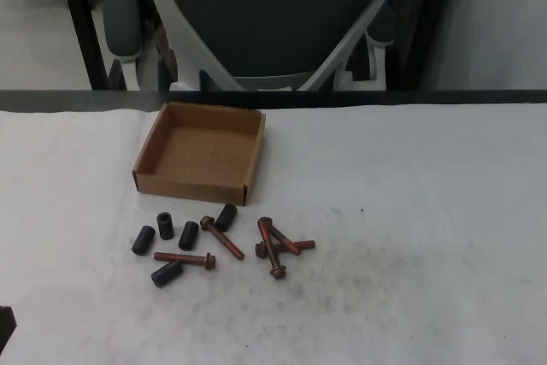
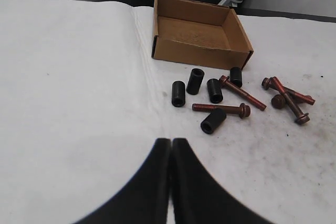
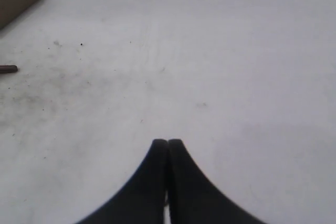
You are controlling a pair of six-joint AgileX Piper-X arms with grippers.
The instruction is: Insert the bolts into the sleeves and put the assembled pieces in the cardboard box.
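White bench [image 1: 427, 211] with box [image 1: 190, 184], sleeves [image 1: 166, 225], bolts [image 1: 222, 238]; left gripper [image 2: 171, 141], right gripper [image 3: 167, 141] pressed together, bare. Spread left, pinch nearest sleeve [image 2: 212, 120] across barrel, keeping bore clear.

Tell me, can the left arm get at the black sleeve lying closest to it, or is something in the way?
Probably yes. Only bare white cloth lies between the left gripper and that sleeve. The gripper is shut and would have to open first; a bolt lies close beside the sleeve.
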